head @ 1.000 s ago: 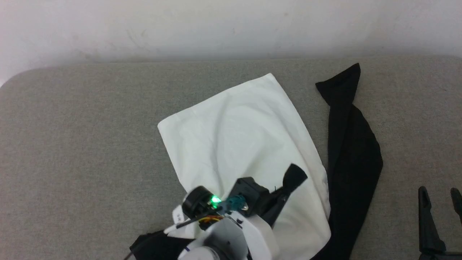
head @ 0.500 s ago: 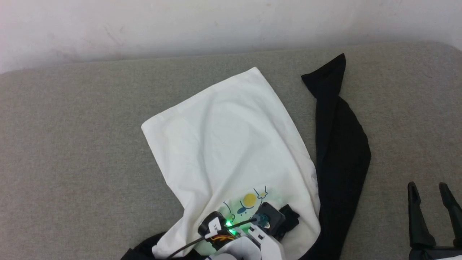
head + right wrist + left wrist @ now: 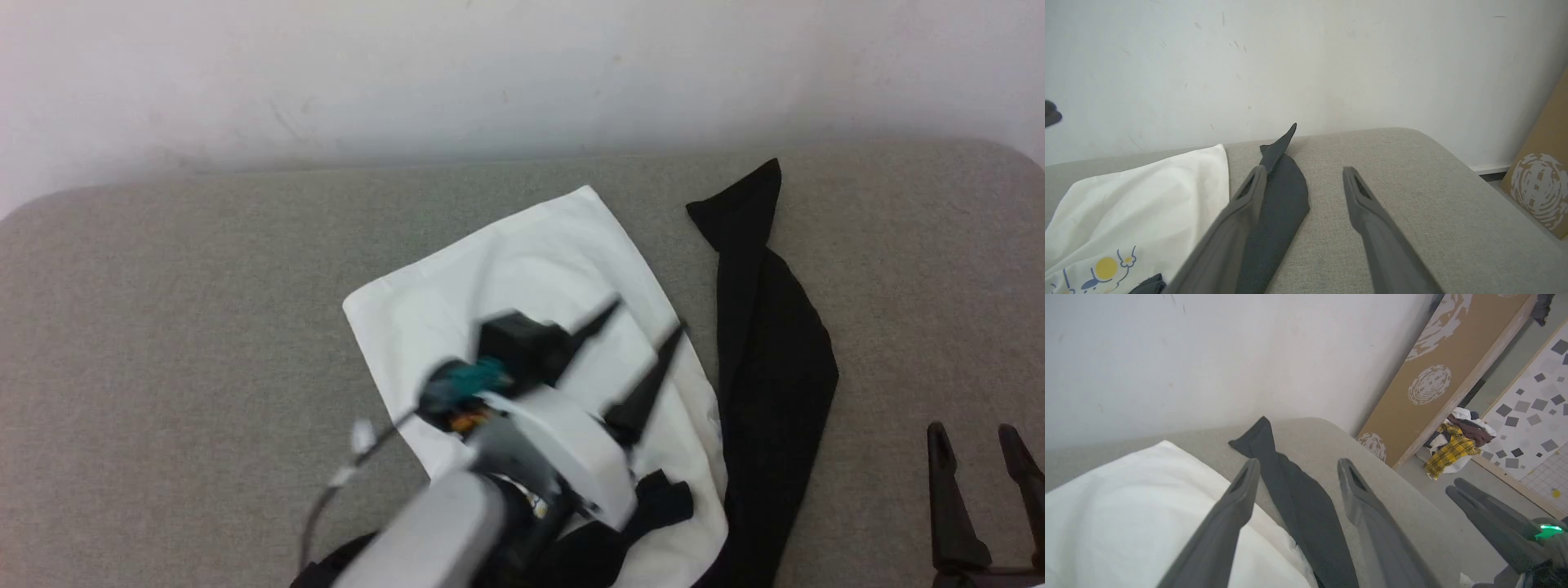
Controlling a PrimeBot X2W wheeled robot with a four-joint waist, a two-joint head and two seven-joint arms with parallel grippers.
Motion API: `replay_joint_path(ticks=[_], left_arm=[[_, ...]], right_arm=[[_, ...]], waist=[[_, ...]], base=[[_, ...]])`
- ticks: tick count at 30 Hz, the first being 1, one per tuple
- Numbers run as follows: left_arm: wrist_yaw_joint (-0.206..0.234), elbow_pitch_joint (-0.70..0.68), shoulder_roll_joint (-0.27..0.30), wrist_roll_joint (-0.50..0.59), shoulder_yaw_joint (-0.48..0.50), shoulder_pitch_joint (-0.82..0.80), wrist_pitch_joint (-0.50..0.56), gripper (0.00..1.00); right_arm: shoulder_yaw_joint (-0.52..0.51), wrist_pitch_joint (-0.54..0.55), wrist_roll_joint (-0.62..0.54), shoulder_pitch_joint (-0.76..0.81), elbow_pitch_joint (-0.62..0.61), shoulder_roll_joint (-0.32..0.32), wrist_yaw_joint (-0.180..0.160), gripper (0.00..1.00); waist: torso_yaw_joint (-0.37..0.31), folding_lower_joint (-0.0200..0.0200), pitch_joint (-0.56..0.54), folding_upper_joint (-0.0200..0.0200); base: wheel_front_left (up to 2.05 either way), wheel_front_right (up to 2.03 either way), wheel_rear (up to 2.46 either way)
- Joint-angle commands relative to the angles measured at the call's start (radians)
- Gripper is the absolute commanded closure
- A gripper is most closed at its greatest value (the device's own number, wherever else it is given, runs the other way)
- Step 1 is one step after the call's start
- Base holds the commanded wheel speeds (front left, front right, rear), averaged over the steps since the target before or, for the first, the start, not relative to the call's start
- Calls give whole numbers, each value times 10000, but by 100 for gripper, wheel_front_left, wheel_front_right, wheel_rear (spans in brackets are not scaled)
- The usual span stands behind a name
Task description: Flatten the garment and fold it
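Observation:
The garment (image 3: 531,269) lies spread on the grey padded table, its white body (image 3: 1126,506) to the left and a long black part (image 3: 775,367) along its right side. A small black fold (image 3: 663,500) rests on the white near the front edge. The yellow-and-blue graphic (image 3: 1106,267) shows in the right wrist view. My left gripper (image 3: 647,317) hovers open above the white body, blurred, with nothing between its fingers (image 3: 1241,498). My right gripper (image 3: 971,430) stands open and holds nothing over bare table right of the black part (image 3: 1282,192).
The table (image 3: 163,327) has rounded corners and ends at a white wall (image 3: 522,73). Past its right end, a brown printed board (image 3: 1453,367) leans on the wall, with a heap of clothes (image 3: 1457,445) on the floor.
My left gripper was shut low on the garment's near part; it has opened, let go of the cloth and risen toward the far side. The head camera shifted slightly. The right gripper stayed put.

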Motion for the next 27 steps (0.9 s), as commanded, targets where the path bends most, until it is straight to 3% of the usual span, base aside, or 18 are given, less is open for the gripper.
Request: replay_joint_path(ticks=[1, 6, 9, 16, 21, 27], left_arm=[[243, -603, 292, 56, 440, -139, -295, 0], [1164, -2700, 1593, 620, 2198, 490, -1515, 0], [1470, -3638, 2333, 701, 3178, 1421, -2245, 0], [2190, -4232, 3761, 1199, 4801, 4700, -3445, 0], [2506, -4016, 3717, 1326, 5099, 6510, -3875, 0], [2093, -3648, 3165, 1086, 4906, 6601, -4061, 0]], right_arm=[[-24, -4, 50, 92, -27, 24, -9, 0], [-76, -38, 125, 192, -46, 24, -9, 0], [-90, -94, 161, 220, -32, 24, -9, 0], [-47, -195, 225, 270, 38, 24, -9, 0], [-26, -251, 307, 387, 108, 24, -9, 0], [92, -263, 291, 356, 163, 24, -9, 0]], waist=[[142, 1, -168, -1], [222, 1, -245, -1], [244, 1, -220, -1], [256, 1, -101, -1], [429, 1, 66, -1], [670, 1, 195, -1]], base=[[0, 0, 0], [0, 0, 0], [0, 0, 0], [0, 0, 0], [0, 0, 0], [0, 0, 0]])
